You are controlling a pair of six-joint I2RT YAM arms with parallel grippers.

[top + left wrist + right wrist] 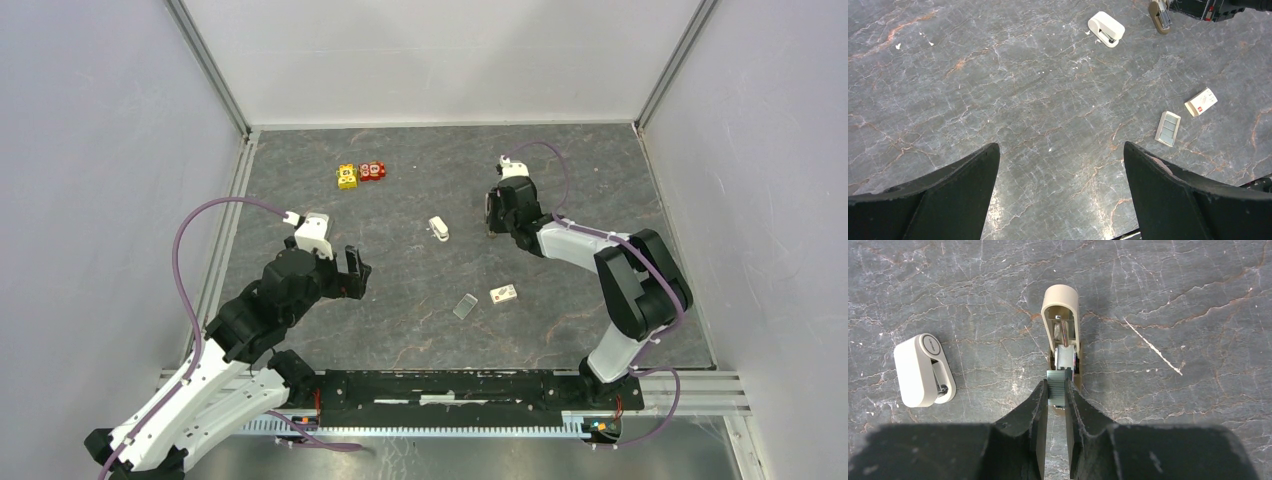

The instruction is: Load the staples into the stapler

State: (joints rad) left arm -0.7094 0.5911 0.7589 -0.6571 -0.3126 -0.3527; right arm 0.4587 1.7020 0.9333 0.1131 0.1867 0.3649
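The stapler is a small cream-beige rounded body that lies open on the table, its grey metal channel facing up. My right gripper is shut on a silver strip of staples and holds it right at the near end of that channel. The stapler also shows in the left wrist view, beside the right gripper. My left gripper is open and empty above bare table, well to the left.
A white rounded plastic device lies just left of the stapler. A small staple box and an open tray of staples lie nearer the front. Yellow and red toy blocks sit at the back left.
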